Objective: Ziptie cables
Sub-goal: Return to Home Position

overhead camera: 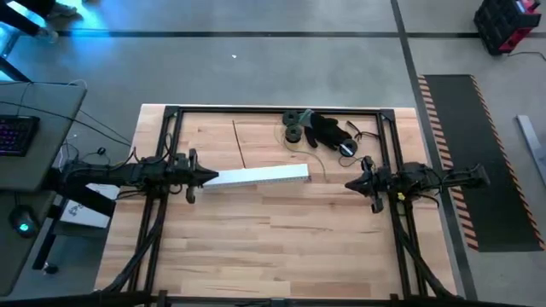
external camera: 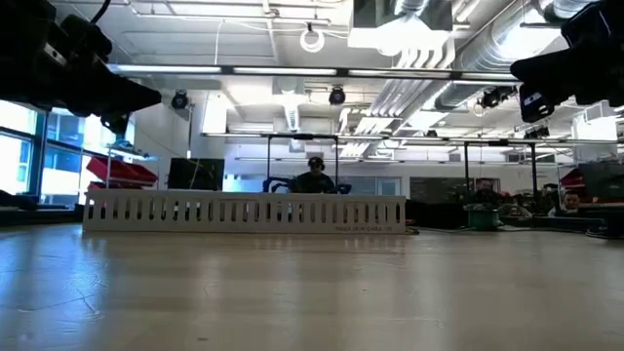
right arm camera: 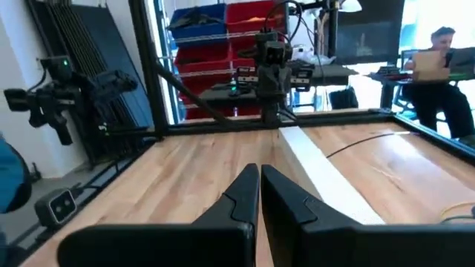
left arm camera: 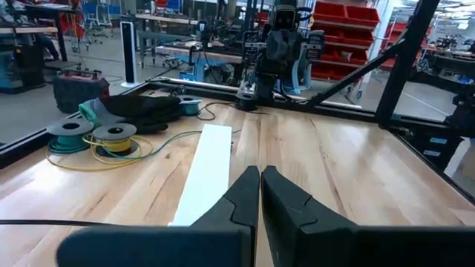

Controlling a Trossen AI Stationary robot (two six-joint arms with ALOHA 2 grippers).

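Judging this the homing step, we hold the left gripper [overhead camera: 207, 177] and right gripper [overhead camera: 350, 183] pinched closed and empty near the surface's [overhead camera: 256, 247] left and right edges. The cables lie loose beside the mid-surface white duct [overhead camera: 260, 176]. Next, both arms need only settle.

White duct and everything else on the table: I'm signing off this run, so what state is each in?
White duct: lid on, lying flat.
Left hand: shut, empty, raised at the duct's end.
Right hand: shut, empty, raised.
Wire spools: lying flat, some wire loose.
Cables: loose on the table.
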